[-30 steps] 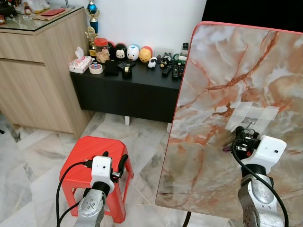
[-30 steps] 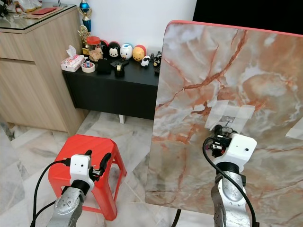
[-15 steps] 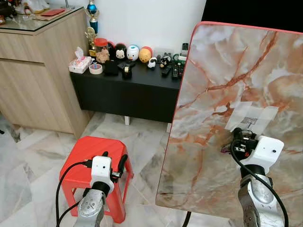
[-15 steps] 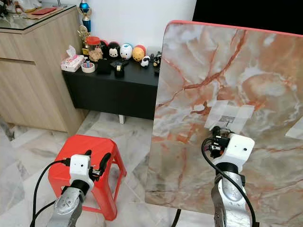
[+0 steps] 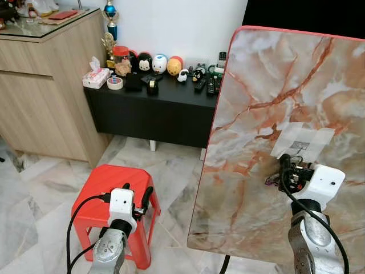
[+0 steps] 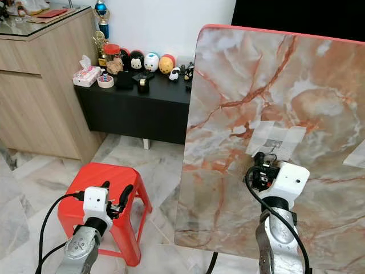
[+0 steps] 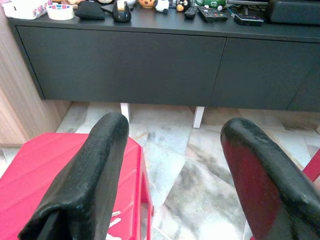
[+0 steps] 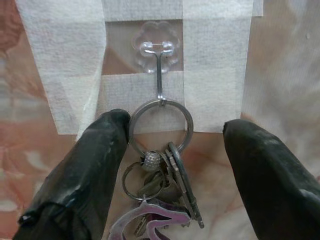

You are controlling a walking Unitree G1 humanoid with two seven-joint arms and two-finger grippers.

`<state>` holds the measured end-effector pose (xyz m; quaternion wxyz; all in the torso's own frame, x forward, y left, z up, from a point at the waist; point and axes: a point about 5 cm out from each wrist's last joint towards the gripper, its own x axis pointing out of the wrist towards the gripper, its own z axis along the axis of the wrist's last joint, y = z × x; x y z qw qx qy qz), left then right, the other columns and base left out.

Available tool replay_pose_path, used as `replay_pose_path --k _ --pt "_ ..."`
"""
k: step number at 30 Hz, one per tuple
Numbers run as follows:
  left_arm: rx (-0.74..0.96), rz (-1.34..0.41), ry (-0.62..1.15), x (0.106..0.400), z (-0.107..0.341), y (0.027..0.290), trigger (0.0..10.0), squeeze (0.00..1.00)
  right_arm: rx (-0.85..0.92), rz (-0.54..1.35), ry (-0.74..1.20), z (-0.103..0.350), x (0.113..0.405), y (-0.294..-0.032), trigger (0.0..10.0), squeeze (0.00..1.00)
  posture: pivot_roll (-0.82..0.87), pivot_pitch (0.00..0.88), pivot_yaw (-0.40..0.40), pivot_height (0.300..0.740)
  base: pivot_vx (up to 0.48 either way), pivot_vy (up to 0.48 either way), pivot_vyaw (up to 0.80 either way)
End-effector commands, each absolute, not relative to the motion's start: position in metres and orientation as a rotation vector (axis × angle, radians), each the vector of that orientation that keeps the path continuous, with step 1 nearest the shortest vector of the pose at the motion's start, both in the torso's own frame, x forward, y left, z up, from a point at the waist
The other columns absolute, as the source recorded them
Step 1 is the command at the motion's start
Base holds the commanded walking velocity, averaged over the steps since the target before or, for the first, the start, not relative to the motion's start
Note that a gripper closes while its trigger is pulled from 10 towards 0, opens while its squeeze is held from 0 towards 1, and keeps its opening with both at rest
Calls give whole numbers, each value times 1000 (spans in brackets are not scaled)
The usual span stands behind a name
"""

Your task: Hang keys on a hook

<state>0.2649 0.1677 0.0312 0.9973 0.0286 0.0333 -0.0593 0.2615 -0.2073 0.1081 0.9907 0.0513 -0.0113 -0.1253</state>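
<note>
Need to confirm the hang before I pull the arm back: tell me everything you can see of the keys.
The keys hang from the clear plastic hook, taped to the upright marble-patterned board. Their large silver ring sits over the hook's metal tip. Below it dangle a small metal ball, a smaller ring, several dark metal keys and a purplish cut-out charm. The right gripper is open, its fingers either side; whether one touches the ring is unclear.
</note>
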Motion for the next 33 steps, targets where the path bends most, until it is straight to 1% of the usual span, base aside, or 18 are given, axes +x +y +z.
replay_pose_path --k 1,4,5,8,12,16,17,21,26,27,30,31,33 --pt "68 -137 61 264 31 164 10000 0 102 -232 -39 114 259 -204 10000 0 8 17 -99 740 0 0 0" --pt "68 -137 62 264 31 164 10000 0 104 -226 -37 114 256 -203 10000 0 6 18 -99 740 0 0 0" --pt "68 -137 63 264 31 164 10000 0 102 -192 -39 114 252 -198 10000 0 5 19 -97 740 0 0 0" --pt "68 -138 64 264 31 165 10000 0 110 -171 -42 114 247 -194 10000 0 4 19 -96 740 0 0 0" --pt "67 -139 64 265 31 165 10000 0 102 -189 -18 112 241 -196 10000 0 6 16 -98 740 0 0 0" --pt "67 -138 65 265 30 166 10000 0 75 -237 132 90 220 -200 10000 0 12 11 -103 740 0 0 0" --pt "67 -136 65 265 30 166 10000 0 97 -237 192 78 207 -199 10000 0 13 11 -103 740 0 0 0" --pt "66 -134 65 265 30 167 10000 0 116 -214 309 54 191 -193 10000 0 13 11 -102 740 0 0 0" --pt "66 -132 70 264 28 168 10000 0 106 -174 431 22 182 -189 10000 0 16 8 -99 740 0 0 0" --pt "66 -131 74 263 28 168 10000 0 71 -151 516 9 179 -188 10000 0 13 6 -100 740 0 0 0" --pt "69 -132 83 263 26 169 10000 0 38 -134 634 -11 175 -187 10000 0 24 3 -104 740 0 0 0" --pt "72 -131 90 263 25 170 10000 0 18 -83 688 -25 176 -182 10000 0 20 0 -103 740 0 0 0" --pt "71 -126 95 263 24 171 10000 0 19 -66 726 -37 176 -179 10000 0 20 0 -103 740 0 0 0"
